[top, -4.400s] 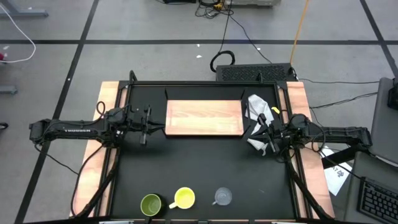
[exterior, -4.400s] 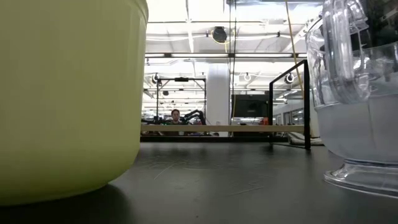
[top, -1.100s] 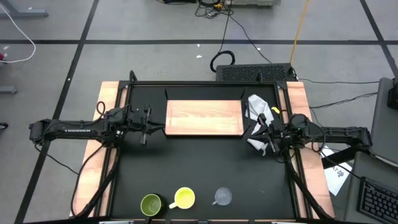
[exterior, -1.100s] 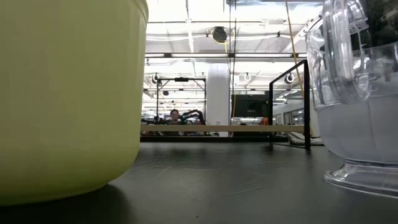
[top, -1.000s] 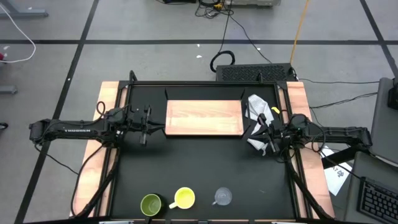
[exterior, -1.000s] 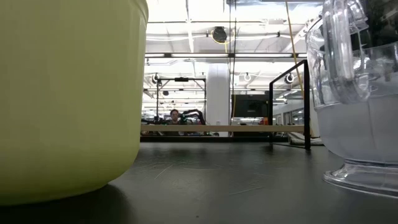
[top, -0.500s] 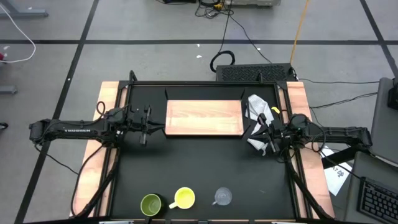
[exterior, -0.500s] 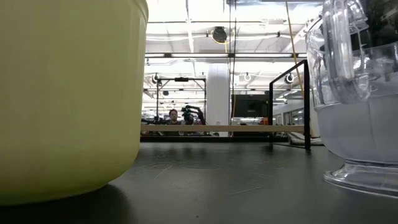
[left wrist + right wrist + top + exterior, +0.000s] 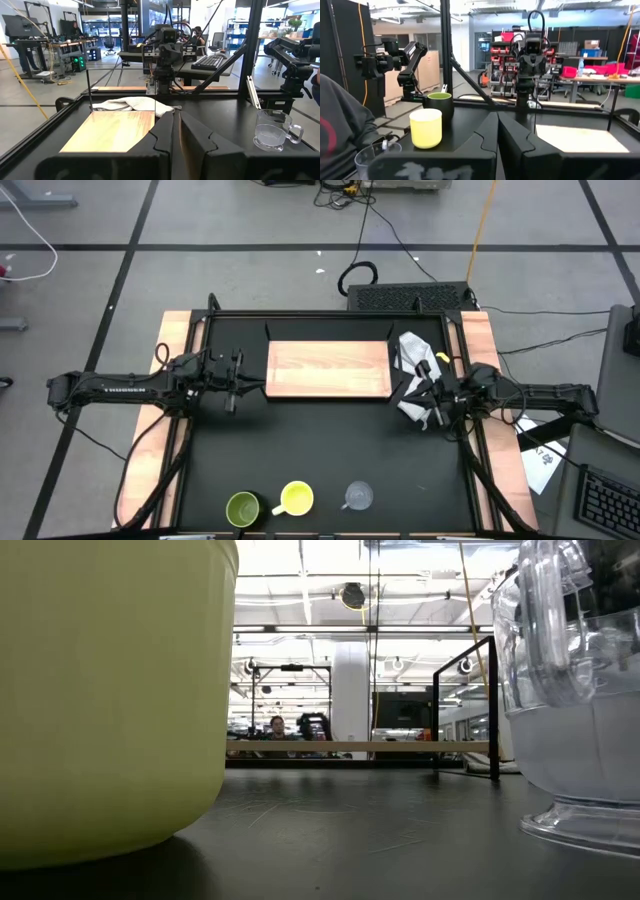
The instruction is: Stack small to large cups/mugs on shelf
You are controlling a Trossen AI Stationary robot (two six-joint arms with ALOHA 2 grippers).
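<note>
Three cups stand upright on their bases in a row at the table's near edge: the olive-green mug (image 9: 243,509), the yellow mug (image 9: 296,499) and the clear glass cup (image 9: 358,497). The wooden shelf (image 9: 328,370) lies flat at the far middle. My left gripper (image 9: 247,388) hovers shut just left of the shelf, level, pointing right. My right gripper (image 9: 404,393) hovers shut just right of the shelf, pointing left. The low view shows only the yellow mug (image 9: 110,690) and the glass cup (image 9: 580,700) up close. Neither gripper holds anything.
A white cloth (image 9: 417,356) lies crumpled at the shelf's right end, under and beside my right gripper. Black frame posts stand at the table's corners (image 9: 254,60). A person's grey sleeve (image 9: 340,140) shows beyond the near edge. The dark tabletop (image 9: 320,450) stretches between shelf and cups.
My right gripper has rolled slightly about its own pointing line, staying in place and shut. The cups, the shelf and the left arm have not moved.
</note>
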